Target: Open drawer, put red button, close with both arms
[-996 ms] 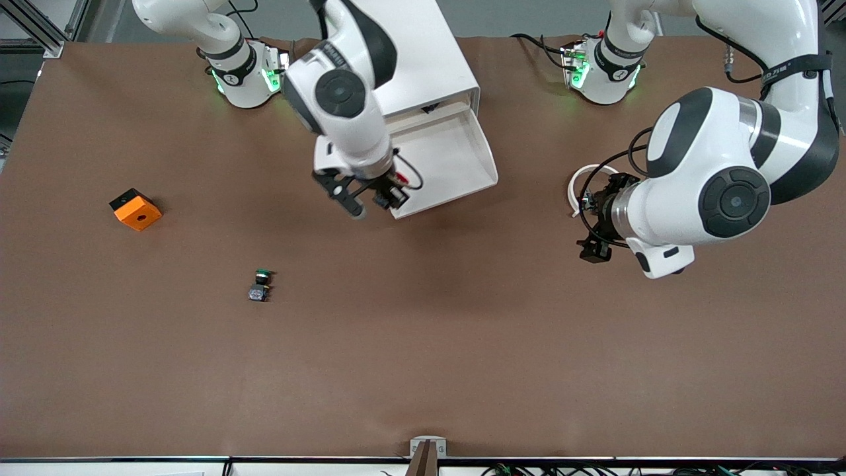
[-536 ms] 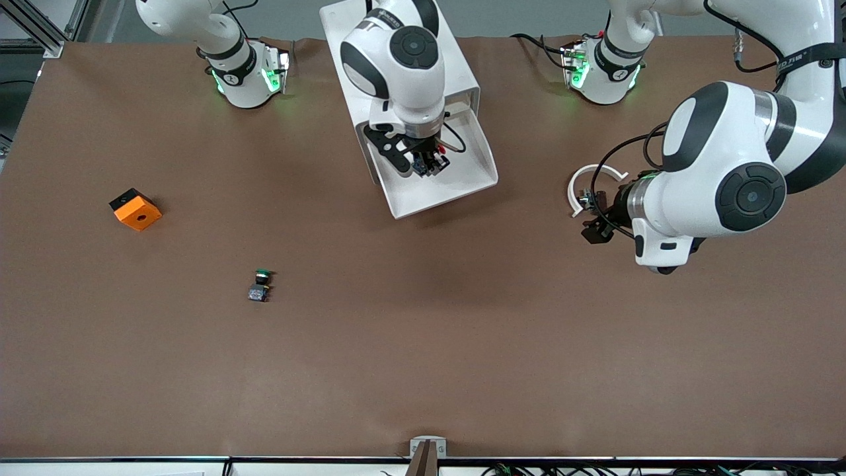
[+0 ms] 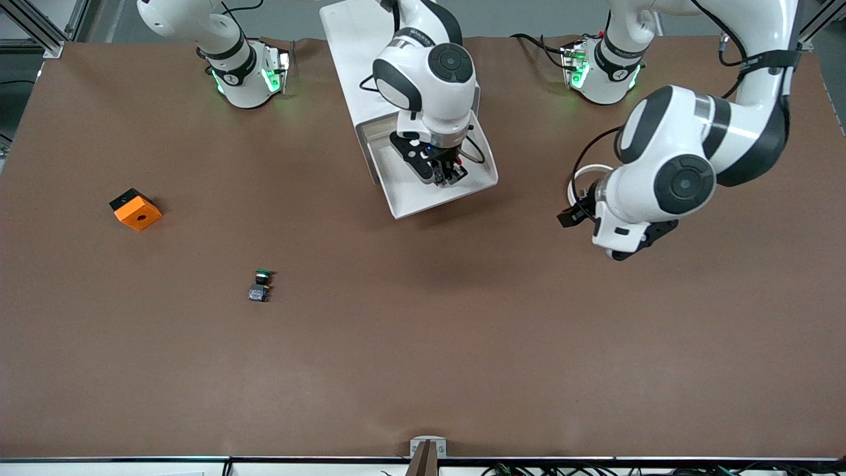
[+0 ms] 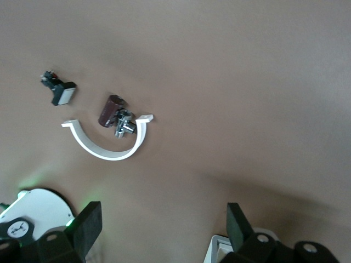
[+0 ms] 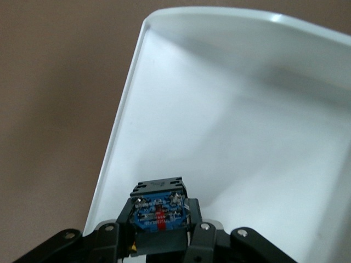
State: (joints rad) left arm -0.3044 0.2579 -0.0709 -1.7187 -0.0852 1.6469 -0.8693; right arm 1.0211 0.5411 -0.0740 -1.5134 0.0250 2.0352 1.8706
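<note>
- Pinching the red button point(image 5: 159, 207) between its fingers point(image 5: 202, 233), the right gripper point(image 3: 444, 173) hangs over the pale tray of the open drawer point(image 3: 462, 188).
- The button's blue-and-black underside faces the right wrist camera; only a bit of its red cap is visible in the front view.
- The drawer is pulled out of the white cabinet point(image 3: 360, 59) toward the front camera, its tray bare around the gripper.
- The right arm point(image 3: 429, 76) reaches in from its base over the top of the cabinet.
- The left gripper point(image 3: 576, 213), fingers point(image 4: 88, 229) spread wide and holding nothing, hovers beside the drawer toward the left arm's end of the table.
- It is over the brown table point(image 3: 462, 344), close to a white half-ring point(image 4: 107, 148).
- A dark red cylinder point(image 4: 111, 109) and a small metal part point(image 4: 125, 124) lie inside the ring's curve, and a small black switch point(image 4: 59, 90) lies just beside it.
- A green-capped switch point(image 3: 260, 284) lies nearer the front camera than the drawer, toward the right arm's end.
- An orange block point(image 3: 135, 209) sits still farther toward that end.
</note>
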